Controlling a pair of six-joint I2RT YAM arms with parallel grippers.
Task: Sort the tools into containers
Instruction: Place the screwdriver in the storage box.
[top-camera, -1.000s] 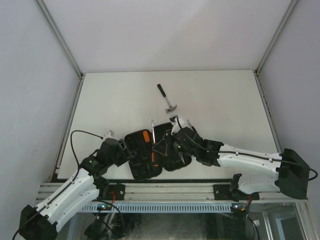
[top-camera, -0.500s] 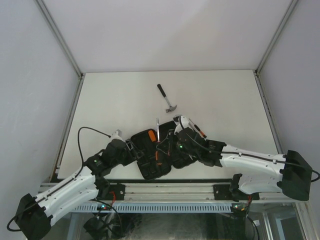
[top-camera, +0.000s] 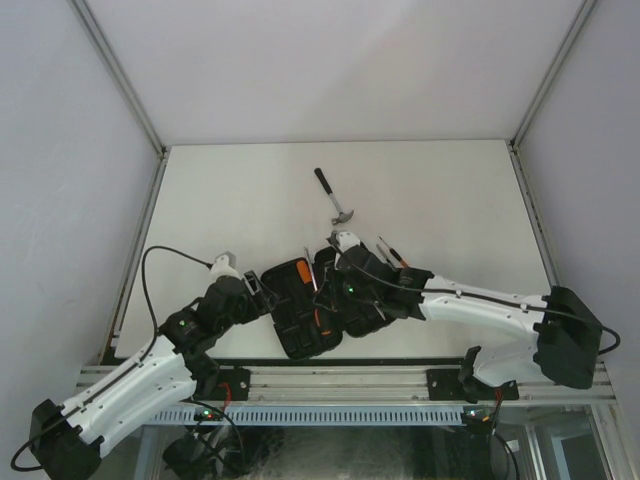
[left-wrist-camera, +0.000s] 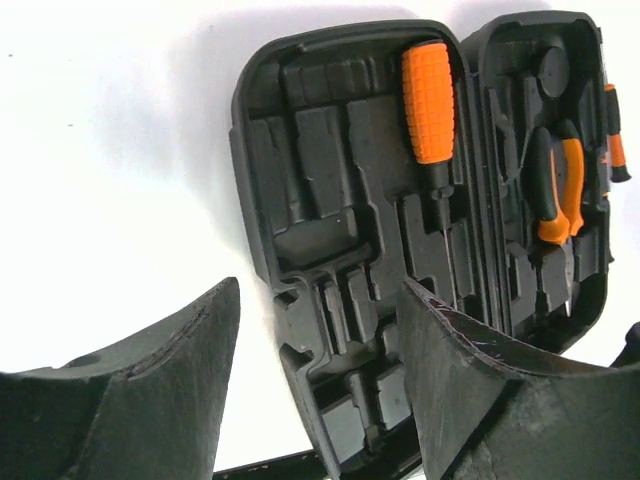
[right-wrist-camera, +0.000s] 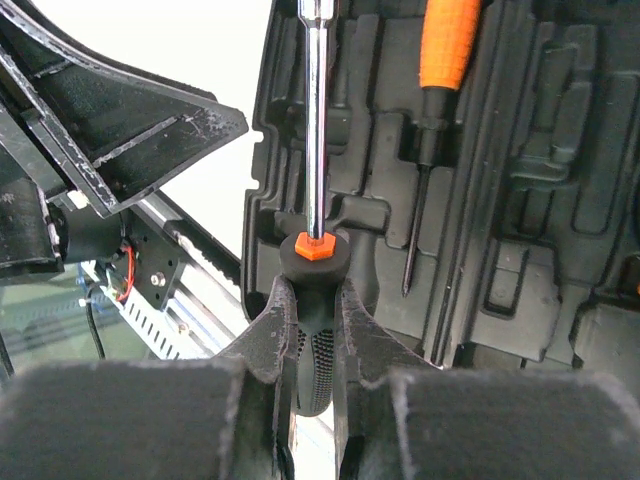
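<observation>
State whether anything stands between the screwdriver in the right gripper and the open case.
Nothing visible does. The right gripper holds the screwdriver over empty slots of the case; the orange screwdriver lies in the slot beside it, not beneath.

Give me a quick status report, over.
Right end effector shut on long screwdriver above open case. Left end effector open, empty. Hammer out on table, nothing blocking.

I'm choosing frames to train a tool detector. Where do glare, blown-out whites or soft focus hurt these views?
Top external: even, soft light, hammer crisp, but the tool case is a dark, low-contrast mass. Left wrist: table blown out white; fingers of the left gripper blurred, case sharp. Right wrist: glare streak down the shaft of the long screwdriver; right gripper holding it blurs toward the bottom.
</observation>
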